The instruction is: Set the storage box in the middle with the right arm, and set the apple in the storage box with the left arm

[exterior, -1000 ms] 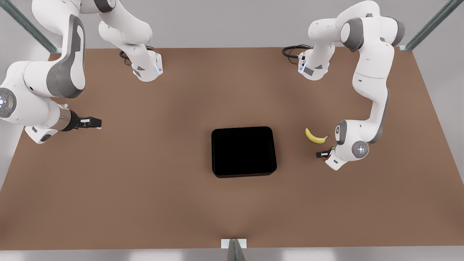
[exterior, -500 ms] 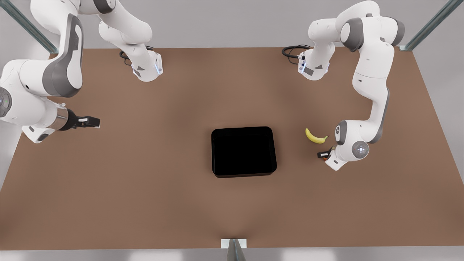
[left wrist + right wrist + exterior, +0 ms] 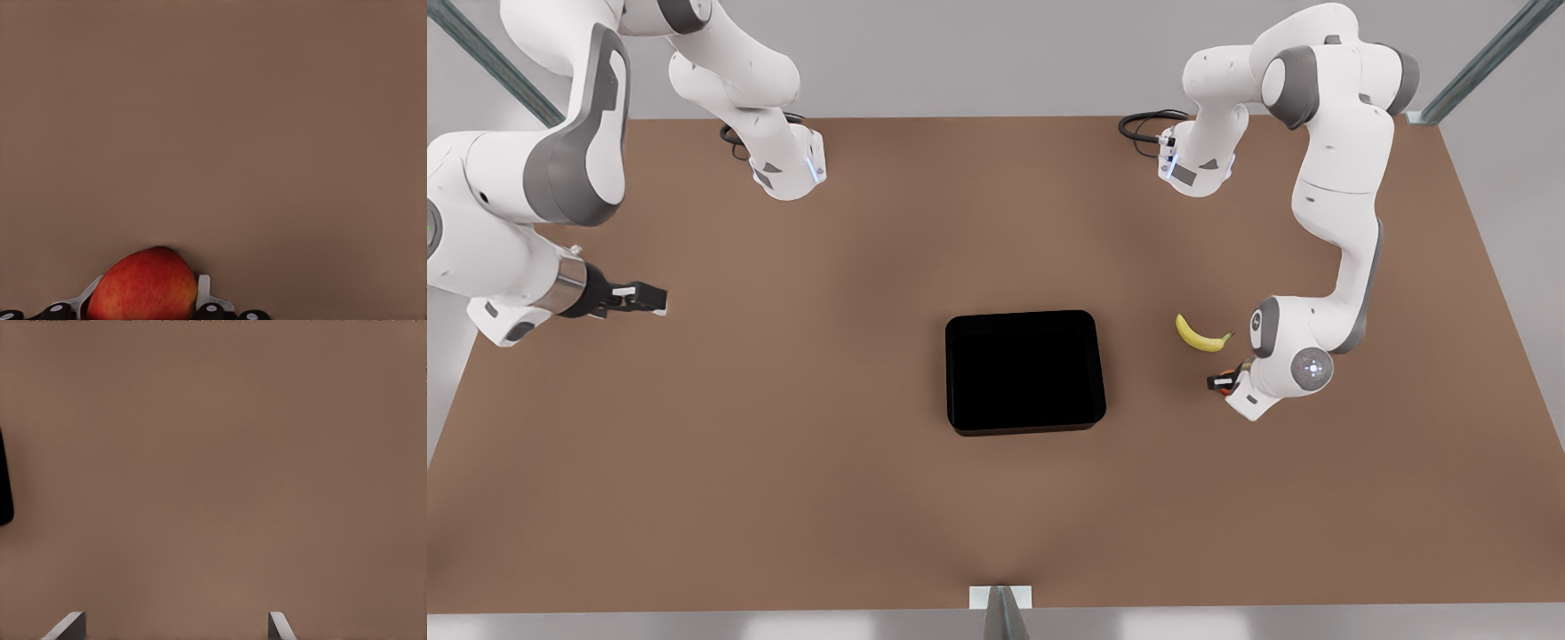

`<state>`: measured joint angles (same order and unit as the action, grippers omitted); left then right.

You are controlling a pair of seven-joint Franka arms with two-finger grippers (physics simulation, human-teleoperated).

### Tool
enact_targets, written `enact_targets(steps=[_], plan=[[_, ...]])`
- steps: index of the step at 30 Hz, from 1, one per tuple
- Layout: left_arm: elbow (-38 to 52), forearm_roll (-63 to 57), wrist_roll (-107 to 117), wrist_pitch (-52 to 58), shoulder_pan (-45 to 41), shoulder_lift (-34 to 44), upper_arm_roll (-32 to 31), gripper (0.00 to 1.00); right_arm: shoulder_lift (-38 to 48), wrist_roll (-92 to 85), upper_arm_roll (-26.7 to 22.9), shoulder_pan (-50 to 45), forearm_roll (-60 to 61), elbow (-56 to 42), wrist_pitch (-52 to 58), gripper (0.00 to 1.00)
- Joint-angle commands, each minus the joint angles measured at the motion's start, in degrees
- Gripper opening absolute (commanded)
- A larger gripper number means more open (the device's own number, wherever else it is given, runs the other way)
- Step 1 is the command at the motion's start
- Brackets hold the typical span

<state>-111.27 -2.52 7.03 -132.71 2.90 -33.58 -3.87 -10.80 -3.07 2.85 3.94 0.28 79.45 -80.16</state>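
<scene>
My left gripper [image 3: 1221,382] fingers pinch the apple [image 3: 143,285] beside the banana [image 3: 1200,336], seemingly off-centre, so it may roll free before the central storage box [image 3: 1024,372]; my right gripper [image 3: 640,299] waits spread, empty.

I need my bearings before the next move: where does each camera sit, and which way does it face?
Front view: high, opposite the arm bases, looking down on the table, storage box and banana; both arms show.
Left wrist view: on the arm at the front view's right, facing the table; the left gripper has fingers flanking the apple.
Right wrist view: on the arm at the front view's left, facing the table; right gripper fingers apart.
Shared: front and right wrist views both show the storage box.
</scene>
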Motion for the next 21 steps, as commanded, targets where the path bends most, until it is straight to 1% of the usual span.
enact_targets(steps=[1, 11, 16, 18, 20, 21], plan=[[0.0, 0.0, 0.0, 0.0, 0.0, 0.0, 0.0, 0.68, 0.0, 0.0, 0.0, 0.2, 0.0, 0.0, 0.0, 1.00], [0.0, 0.0, -0.2, 0.1, -0.2, 0.1, 0.0, 0.68, 0.0, 0.1, 0.0, 0.0, -0.3, -1.8, 0.4, 1.00], [-0.1, 0.0, -0.1, 1.0, -0.6, 2.0, 0.0, 0.68, -0.1, 0.2, 0.0, 0.0, -0.1, -1.8, 1.0, 1.00], [0.5, 0.1, 4.7, 2.4, -3.5, 4.0, -0.1, 0.68, -0.1, 0.1, 0.0, -0.1, 0.0, -1.8, 1.0, 1.00], [6.1, 0.1, 13.8, 10.1, -7.7, 4.3, -1.2, 0.68, -0.1, 0.1, 0.0, -0.1, 0.0, -1.8, 1.0, 1.00], [7.1, 0.1, 18.0, 10.5, -9.8, 4.4, -2.5, 0.68, -0.1, 0.1, 0.0, -0.1, 0.0, -1.8, 1.0, 1.00]])
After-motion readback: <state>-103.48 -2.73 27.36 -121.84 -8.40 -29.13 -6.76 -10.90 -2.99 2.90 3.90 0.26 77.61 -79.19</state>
